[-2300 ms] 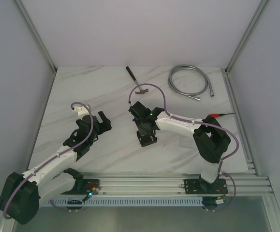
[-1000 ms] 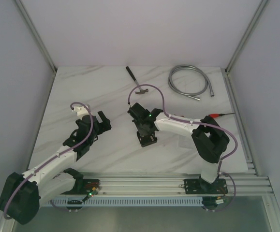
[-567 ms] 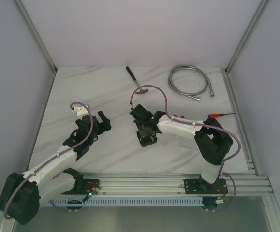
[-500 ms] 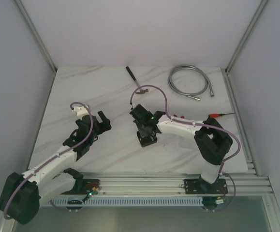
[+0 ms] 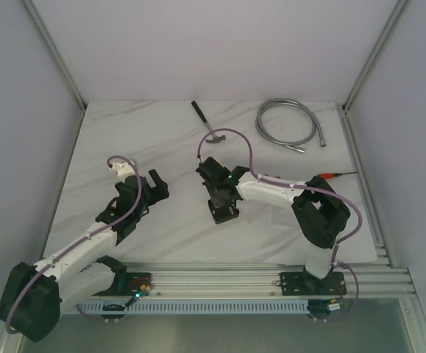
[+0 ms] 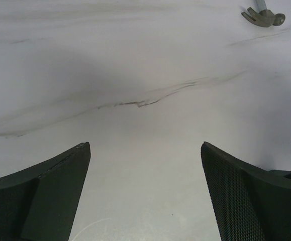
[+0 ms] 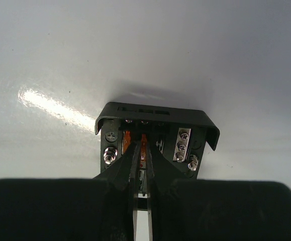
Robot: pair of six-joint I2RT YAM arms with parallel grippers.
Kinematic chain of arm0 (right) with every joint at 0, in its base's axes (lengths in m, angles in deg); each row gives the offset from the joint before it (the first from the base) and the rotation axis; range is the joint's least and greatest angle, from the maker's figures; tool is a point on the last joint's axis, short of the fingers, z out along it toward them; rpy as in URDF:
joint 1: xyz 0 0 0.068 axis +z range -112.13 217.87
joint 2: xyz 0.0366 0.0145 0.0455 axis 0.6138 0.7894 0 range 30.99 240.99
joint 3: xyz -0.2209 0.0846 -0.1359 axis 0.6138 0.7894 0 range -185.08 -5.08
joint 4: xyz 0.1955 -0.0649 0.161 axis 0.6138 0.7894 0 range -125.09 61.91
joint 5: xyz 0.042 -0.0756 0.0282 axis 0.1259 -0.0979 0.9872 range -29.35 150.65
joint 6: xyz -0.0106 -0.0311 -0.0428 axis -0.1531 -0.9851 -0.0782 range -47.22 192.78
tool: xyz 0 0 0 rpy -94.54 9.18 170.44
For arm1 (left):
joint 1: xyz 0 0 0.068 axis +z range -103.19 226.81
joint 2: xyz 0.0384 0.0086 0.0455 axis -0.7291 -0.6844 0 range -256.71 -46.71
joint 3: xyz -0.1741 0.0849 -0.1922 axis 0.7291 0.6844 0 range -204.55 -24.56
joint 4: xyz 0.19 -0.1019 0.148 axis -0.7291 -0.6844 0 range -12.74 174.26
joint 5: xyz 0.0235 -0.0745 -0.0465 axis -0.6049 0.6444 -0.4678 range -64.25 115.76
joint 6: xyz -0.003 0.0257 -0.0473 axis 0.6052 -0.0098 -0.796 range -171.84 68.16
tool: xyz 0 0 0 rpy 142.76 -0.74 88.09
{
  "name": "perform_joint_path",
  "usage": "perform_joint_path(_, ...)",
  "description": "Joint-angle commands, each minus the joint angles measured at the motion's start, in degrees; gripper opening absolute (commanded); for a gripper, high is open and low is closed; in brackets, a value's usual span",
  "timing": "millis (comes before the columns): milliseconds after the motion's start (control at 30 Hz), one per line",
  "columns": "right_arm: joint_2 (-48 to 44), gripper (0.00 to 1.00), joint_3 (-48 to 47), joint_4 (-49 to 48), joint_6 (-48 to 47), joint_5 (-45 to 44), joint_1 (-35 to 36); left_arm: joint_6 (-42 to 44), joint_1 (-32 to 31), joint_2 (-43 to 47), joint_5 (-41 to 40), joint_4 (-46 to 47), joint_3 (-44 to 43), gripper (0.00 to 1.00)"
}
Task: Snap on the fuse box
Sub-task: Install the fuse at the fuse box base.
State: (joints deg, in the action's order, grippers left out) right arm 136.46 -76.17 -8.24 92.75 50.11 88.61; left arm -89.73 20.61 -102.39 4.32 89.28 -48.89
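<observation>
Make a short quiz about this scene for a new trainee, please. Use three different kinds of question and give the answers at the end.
1. True or false: the left claw holds the fuse box.
2. Choose one. On the table, the metal hose lies: A) at the near left corner; B) near the far right corner; C) under the left arm.
3. In a few words: where are the tips of the right claw, and is it open or shut?

Key
1. False. It is open over bare table.
2. B.
3. Inside the open fuse box, among the fuses; shut.
</observation>
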Motion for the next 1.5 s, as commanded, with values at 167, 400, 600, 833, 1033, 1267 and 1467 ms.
perform_joint_path(167,1.13,0.05,2.31,6.39,-0.97,-0.33,-0.01,-0.24,0.53,-0.49,0.68,-0.36,0.33,1.00)
perform_joint_path(400,-1.73,0.20,-0.94,6.00,-1.07,0.41,0.40,-0.31,0.53,-0.06,0.95,-0.39,0.41,1.00)
perform_joint_path(600,-3.64,0.28,-2.01,5.37,-1.07,1.56,0.44,-0.31,0.53,0.00,1.23,-0.36,0.43,1.00)
perform_joint_path(833,-5.36,0.29,-2.55,4.65,-0.52,2.31,0.40,-0.30,0.53,-0.52,1.77,-0.36,0.21,1.00)
perform_joint_path(1033,-4.39,0.24,-3.78,4.75,0.15,2.28,-0.30,-0.15,0.53,-1.08,2.35,-0.39,-0.01,1.00)
perform_joint_path(1267,-2.93,0.19,-3.93,4.87,0.60,3.39,-1.36,-0.07,0.49,-1.31,2.52,-0.37,-0.14,1.00)
perform_joint_path(1467,-2.05,0.17,-3.87,4.93,0.55,4.42,-1.43,-0.06,0.53,-1.61,2.63,-0.30,-0.22,1.00)
